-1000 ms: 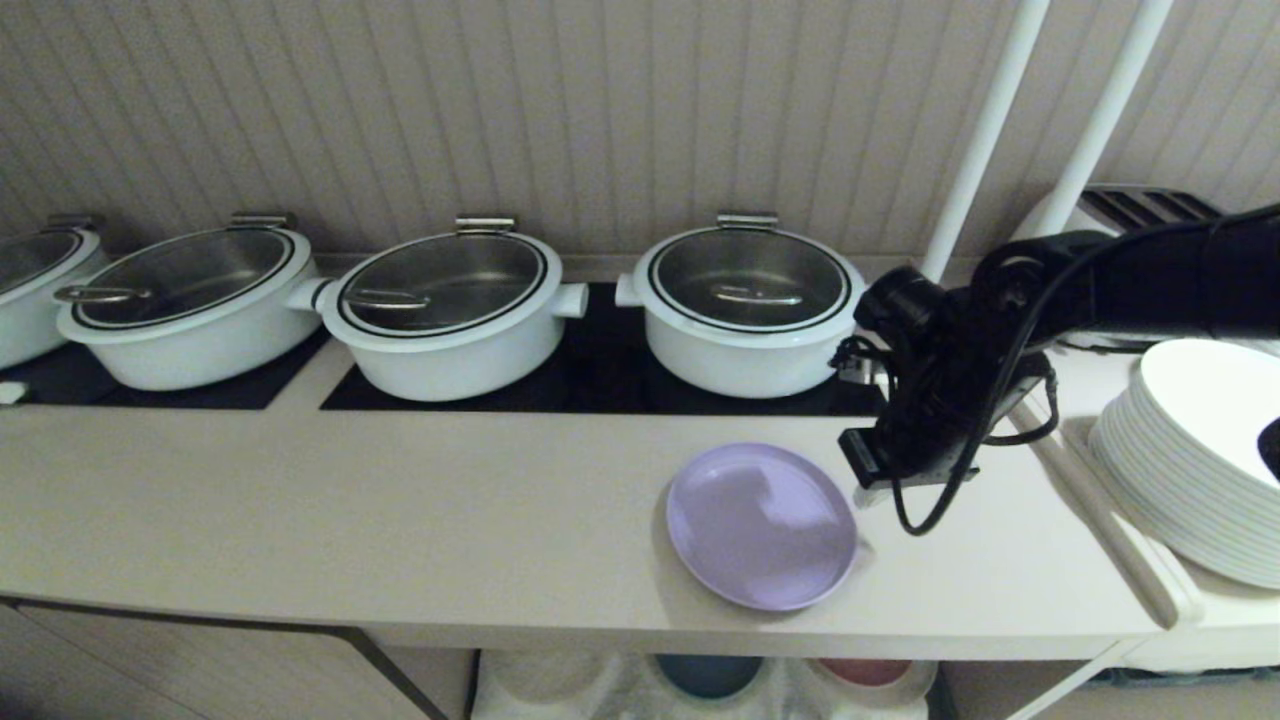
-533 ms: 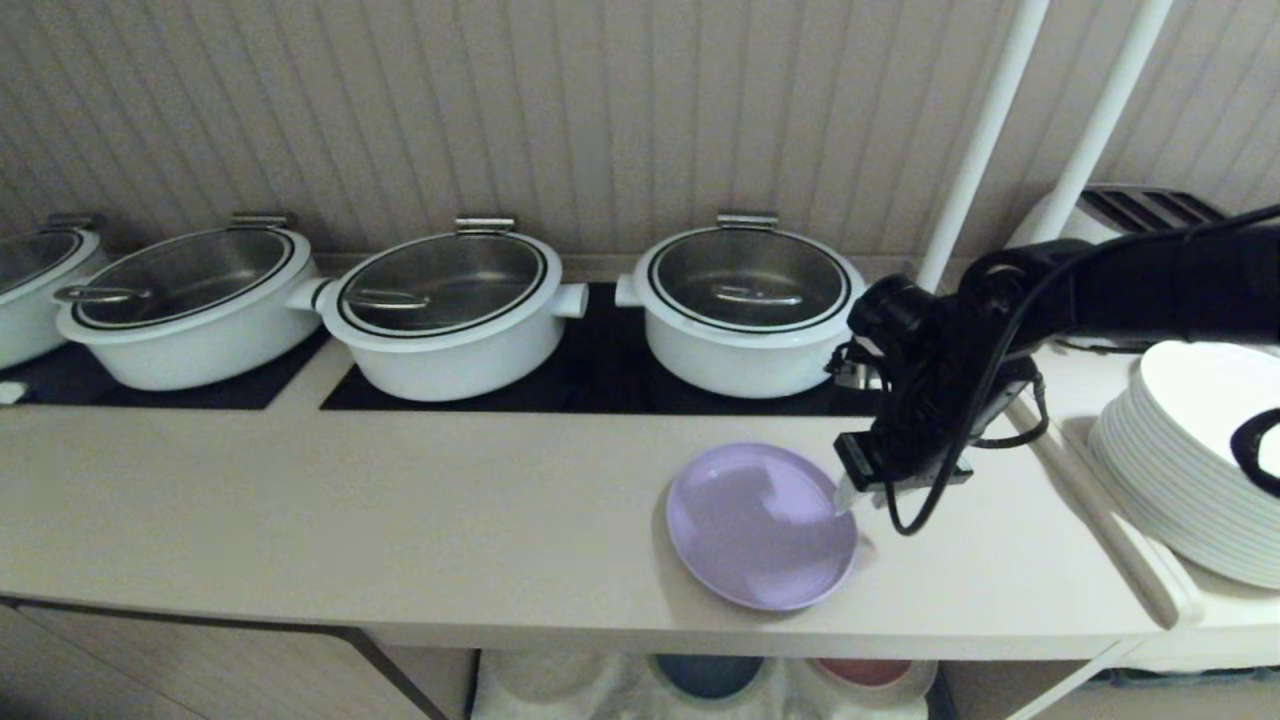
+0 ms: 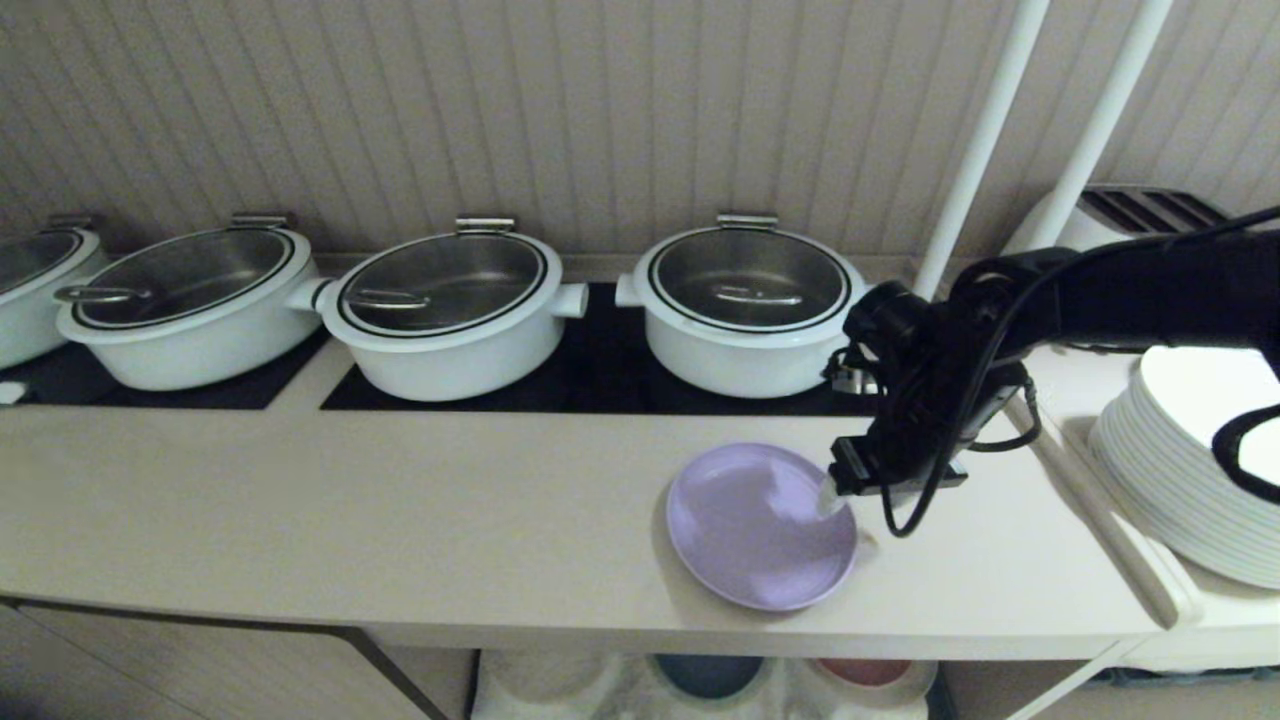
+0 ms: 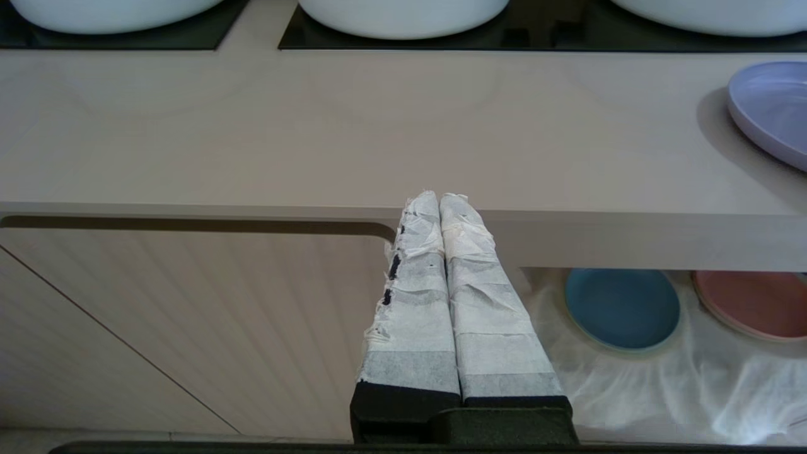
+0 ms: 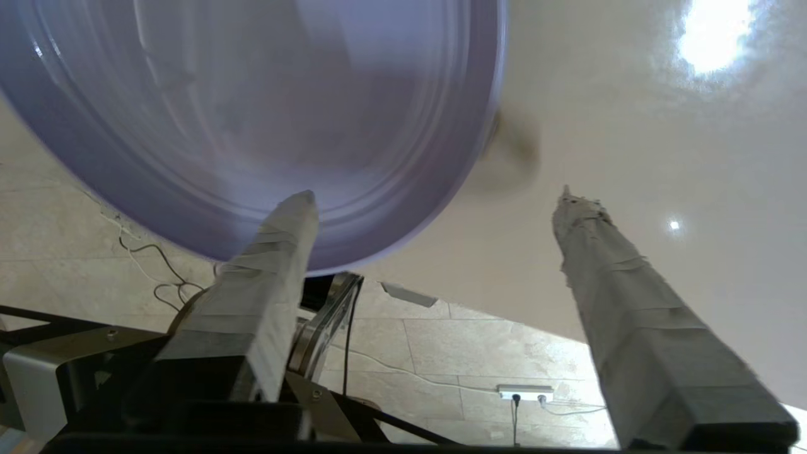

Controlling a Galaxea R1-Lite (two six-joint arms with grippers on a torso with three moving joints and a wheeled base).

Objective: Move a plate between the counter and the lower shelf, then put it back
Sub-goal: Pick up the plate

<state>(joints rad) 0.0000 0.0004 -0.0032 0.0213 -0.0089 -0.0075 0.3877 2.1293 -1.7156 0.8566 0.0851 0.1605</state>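
The lavender plate (image 3: 755, 530) lies flat on the beige counter (image 3: 400, 500), near its front edge and in front of the rightmost pot. My right gripper (image 3: 845, 515) hangs open over the plate's right rim. In the right wrist view one fingertip (image 5: 296, 214) stands over the plate (image 5: 252, 113) and the other over bare counter, with nothing held in the right gripper (image 5: 435, 202). My left gripper (image 4: 439, 197) is parked, shut and empty, in front of the counter's edge. The lower shelf (image 4: 662, 391), lined with white cloth, opens beneath the counter.
Four white lidded pots (image 3: 745, 310) (image 3: 450, 310) (image 3: 190, 300) stand on black cooktop panels behind. A stack of white plates (image 3: 1180, 470) sits on the side surface at the right, by two white poles (image 3: 985, 130). A blue plate (image 4: 621, 308) and a pink plate (image 4: 753, 302) lie on the shelf.
My right gripper has opened and shifted slightly left, so one fingertip now stands over the plate's right rim. The plate has not moved.
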